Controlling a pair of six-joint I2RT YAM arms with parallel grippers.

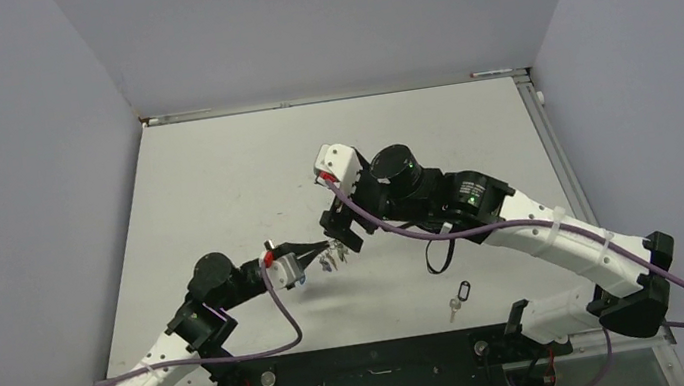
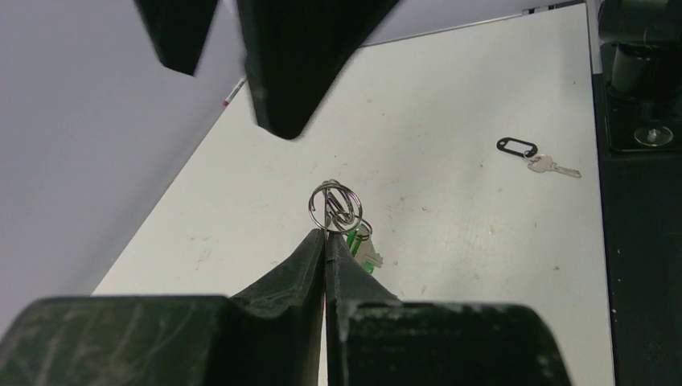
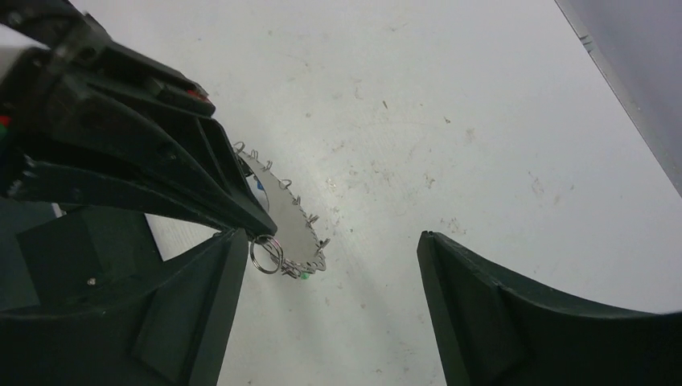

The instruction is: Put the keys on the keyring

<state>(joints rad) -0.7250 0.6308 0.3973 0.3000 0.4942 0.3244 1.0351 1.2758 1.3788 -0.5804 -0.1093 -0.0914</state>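
Note:
My left gripper [image 1: 319, 251] is shut; its tips [image 2: 326, 235] pinch a small round silver split ring [image 2: 334, 203] above the table. From that ring hang the keyring [image 3: 315, 241], a thin oval wire loop with small rings along it, and a green-headed key [image 2: 359, 244]. The bunch is a small cluster in the top view [image 1: 333, 256]. My right gripper [image 1: 342, 235] is open just above and beside the bunch; its fingers [image 3: 193, 322] are above it without touching. A silver key [image 2: 555, 168] with a black tag [image 2: 516, 147] lies loose on the table [image 1: 214, 171].
The loose black-tagged key [image 1: 458, 299] lies near the front edge, right of centre. A black strap [image 1: 439, 250] hangs under the right arm. Grey walls close in the table on three sides. The black base plate [image 1: 374, 375] runs along the near edge.

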